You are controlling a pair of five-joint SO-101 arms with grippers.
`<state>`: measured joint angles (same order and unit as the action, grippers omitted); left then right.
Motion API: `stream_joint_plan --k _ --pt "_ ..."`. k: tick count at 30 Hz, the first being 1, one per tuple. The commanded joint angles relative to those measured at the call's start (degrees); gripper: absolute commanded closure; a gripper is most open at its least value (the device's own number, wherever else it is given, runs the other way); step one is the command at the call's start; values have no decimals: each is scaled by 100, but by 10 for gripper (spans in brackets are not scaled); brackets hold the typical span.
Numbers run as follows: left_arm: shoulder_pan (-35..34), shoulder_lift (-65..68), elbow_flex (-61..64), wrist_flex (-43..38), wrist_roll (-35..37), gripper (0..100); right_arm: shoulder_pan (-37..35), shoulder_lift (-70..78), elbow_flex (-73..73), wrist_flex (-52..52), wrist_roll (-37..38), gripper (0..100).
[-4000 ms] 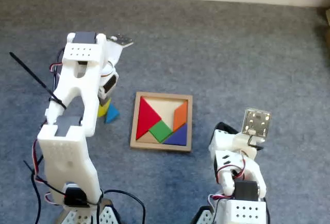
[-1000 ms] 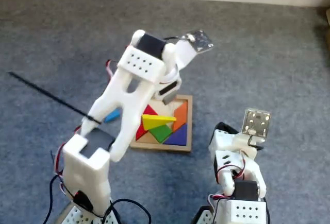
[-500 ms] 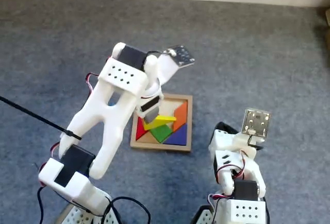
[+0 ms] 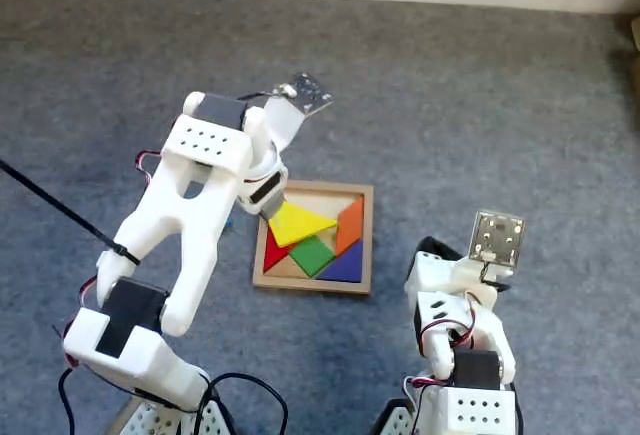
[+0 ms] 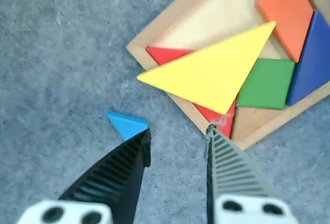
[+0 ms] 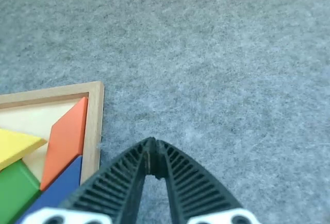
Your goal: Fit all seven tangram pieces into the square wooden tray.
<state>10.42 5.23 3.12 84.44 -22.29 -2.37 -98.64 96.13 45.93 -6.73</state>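
Surface: grey, carpet-like cloth covering the whole work area, with a pale wall strip along the far edge.
Tray: square wooden tray (image 4: 315, 285) lying flat near the middle, between the two arms.
Seated pieces: red triangle (image 5: 172, 54), green square (image 4: 312, 253), orange parallelogram (image 4: 350, 225) and dark blue triangle (image 4: 345, 267) lie inside the tray, with a patch of bare wood at the far side.
Yellow triangle: large yellow triangle (image 5: 211, 74) lies skewed on top of the red one, with one sharp point reaching out over the tray's rim.
Loose piece: small light blue triangle (image 5: 126, 123) lies on the cloth just outside the tray, lower than the tip of the black finger (image 5: 131, 162).
Left tool: left tool (image 5: 178, 134) hangs over the tray's outer corner, beside the yellow triangle, fingers spread moderately apart and holding nothing.
Right tool: right tool (image 6: 150, 157) sits low over bare cloth off the tray's other side, fingers pressed together with nothing between them.
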Motion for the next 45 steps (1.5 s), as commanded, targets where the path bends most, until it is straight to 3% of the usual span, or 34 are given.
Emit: stream_joint_plan --k 1,5,10,21,32,45 --pt "-75 -365 -84 -70 26 818 57 84 848 13 -18 995" --pt "-66 -374 -66 -62 -26 818 57 84 848 13 -18 995" --pt "-66 -321 356 -105 -914 818 57 84 848 13 -18 995" --pt "40 -321 1499 -1635 290 818 57 84 848 13 -18 995" --pt "593 -312 2149 -2558 765 818 57 84 848 13 -18 995" --pt "585 -400 2018 -2593 853 817 57 84 848 13 -18 995"
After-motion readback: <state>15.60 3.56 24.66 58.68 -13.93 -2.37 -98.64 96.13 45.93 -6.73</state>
